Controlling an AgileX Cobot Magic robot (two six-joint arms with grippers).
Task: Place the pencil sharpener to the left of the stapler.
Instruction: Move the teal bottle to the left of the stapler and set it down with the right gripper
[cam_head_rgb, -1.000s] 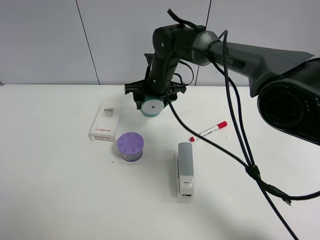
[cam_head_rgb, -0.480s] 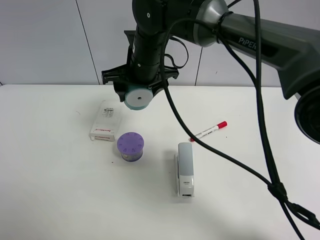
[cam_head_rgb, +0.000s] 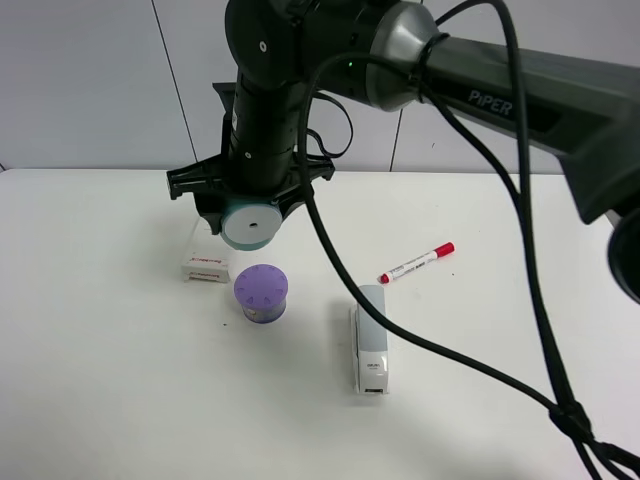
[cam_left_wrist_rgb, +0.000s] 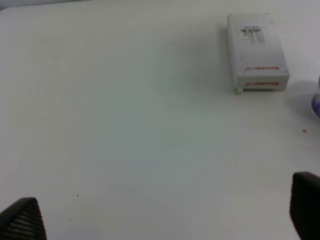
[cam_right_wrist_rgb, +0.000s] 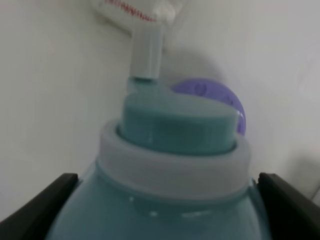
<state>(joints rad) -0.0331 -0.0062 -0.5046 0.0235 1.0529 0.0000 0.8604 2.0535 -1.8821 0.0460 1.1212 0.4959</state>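
Note:
The teal pencil sharpener (cam_head_rgb: 248, 224) hangs in the air with its white round face toward the high camera, and my right gripper (cam_head_rgb: 247, 203) is shut on it. It hovers just behind the purple tub, left of the stapler. In the right wrist view the sharpener (cam_right_wrist_rgb: 175, 165) fills the space between the dark fingers (cam_right_wrist_rgb: 42, 210). The grey and white stapler (cam_head_rgb: 371, 338) lies on the table, right of centre. My left gripper (cam_left_wrist_rgb: 162, 220) is open over bare table with nothing between its fingertips (cam_left_wrist_rgb: 22, 220); it does not show in the high view.
A purple round lidded tub (cam_head_rgb: 261, 292) stands between the sharpener and the stapler's left side. A flat white box (cam_head_rgb: 203, 266) lies partly hidden behind the arm. A red marker (cam_head_rgb: 416, 262) lies right of the stapler's far end. Arm cables (cam_head_rgb: 500, 250) hang across the right side.
The right arm has swung left and higher with the sharpener, from behind the stapler area to over the white box's near end. The table objects have not moved.

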